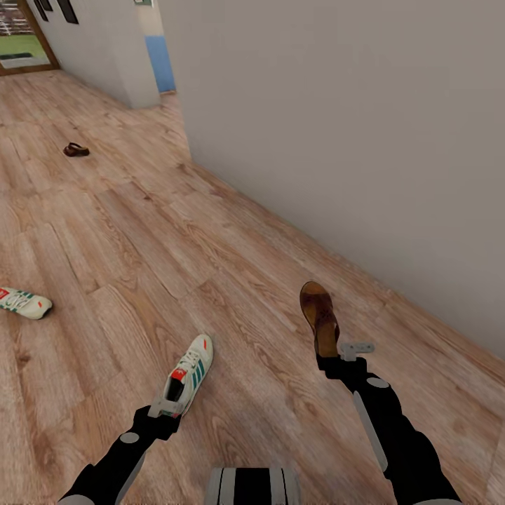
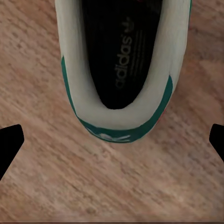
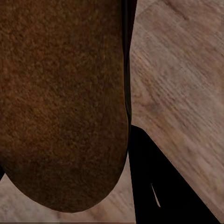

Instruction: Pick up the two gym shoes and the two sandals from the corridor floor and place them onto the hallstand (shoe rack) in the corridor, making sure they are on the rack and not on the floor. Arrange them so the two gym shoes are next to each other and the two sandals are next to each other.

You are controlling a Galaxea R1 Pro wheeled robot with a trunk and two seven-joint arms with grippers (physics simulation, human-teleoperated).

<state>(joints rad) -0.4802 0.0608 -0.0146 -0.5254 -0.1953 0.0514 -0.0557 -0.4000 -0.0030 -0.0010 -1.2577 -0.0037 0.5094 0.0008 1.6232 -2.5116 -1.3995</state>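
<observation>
The left gripper is at the heel of a sneaker at 7 o'clock in the head view. In the left wrist view its fingertips stand wide apart on either side of the heel, not touching it, and the shoe lies on the floor.

The right gripper at 5 o'clock holds a brown sandal by its heel end, toe pointing to 12 o'clock. In the right wrist view a dark finger lies against the sole's edge.

A 2nd sneaker lies at 9 o'clock near the picture's edge. A 2nd sandal lies far off at 10 o'clock. A grey wall runs from 12 to 4 o'clock.
</observation>
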